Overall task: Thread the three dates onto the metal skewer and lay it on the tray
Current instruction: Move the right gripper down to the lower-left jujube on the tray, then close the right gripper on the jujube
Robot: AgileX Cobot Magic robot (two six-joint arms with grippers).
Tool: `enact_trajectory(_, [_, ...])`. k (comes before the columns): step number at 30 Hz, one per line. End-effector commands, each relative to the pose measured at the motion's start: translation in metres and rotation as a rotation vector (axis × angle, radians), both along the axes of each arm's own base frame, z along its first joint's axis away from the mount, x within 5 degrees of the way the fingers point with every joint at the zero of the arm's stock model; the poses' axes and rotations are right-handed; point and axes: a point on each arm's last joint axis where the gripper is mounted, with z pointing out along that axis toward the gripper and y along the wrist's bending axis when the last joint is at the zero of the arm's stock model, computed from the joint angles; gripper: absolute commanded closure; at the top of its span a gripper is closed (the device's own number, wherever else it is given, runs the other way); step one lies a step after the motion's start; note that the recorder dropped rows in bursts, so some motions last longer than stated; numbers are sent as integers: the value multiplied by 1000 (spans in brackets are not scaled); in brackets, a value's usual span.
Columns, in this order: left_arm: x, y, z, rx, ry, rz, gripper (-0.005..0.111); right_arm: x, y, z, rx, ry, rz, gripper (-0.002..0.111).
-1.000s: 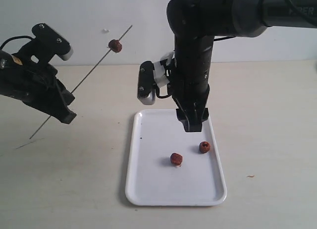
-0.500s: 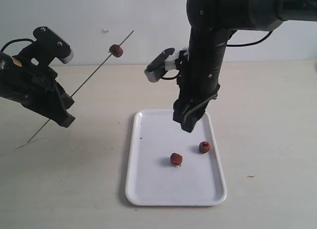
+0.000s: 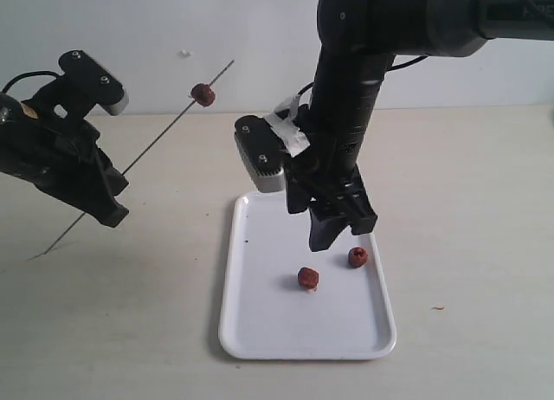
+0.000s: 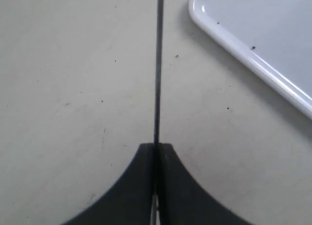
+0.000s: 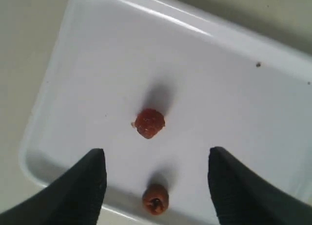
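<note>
Lab test bench (seemingly): beige tabletop (image 3: 130, 331), plain white wall (image 3: 260, 19).

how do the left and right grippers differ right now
The left gripper is shut on the skewer; the right gripper is open and empty. The left is over the table beside the tray; the right hangs over the tray, above two dates. Both have black fingers.
</note>
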Motion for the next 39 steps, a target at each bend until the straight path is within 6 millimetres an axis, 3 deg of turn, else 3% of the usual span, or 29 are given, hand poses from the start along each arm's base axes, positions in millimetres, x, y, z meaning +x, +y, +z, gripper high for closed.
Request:
enact_trajectory(1, [-1, 8, 0, 12, 27, 12, 107, 4, -5, 0, -59, -80, 205, 49])
enact_trajectory(7, [6, 28, 0, 2, 31, 91, 107, 9, -11, -1, -161, -143, 309, 48])
enact_trajectory(15, [9, 40, 0, -10, 36, 146, 107, -9, 31, -12, -173, -149, 448, 48])
enact_trajectory(20, [9, 39, 1, -24, 40, 154, 107, -14, 44, -25, -292, -161, 452, 49])
enact_trajectory(24, [9, 39, 1, -24, 40, 154, 107, -17, 41, -30, -320, -140, 447, 49])
enact_trajectory(29, [9, 39, 1, -24, 40, 154, 107, -23, 29, -51, -399, -142, 504, 49])
enact_trajectory(39, [9, 39, 1, -27, 37, 157, 107, -27, 31, -83, -299, -332, 558, 52])
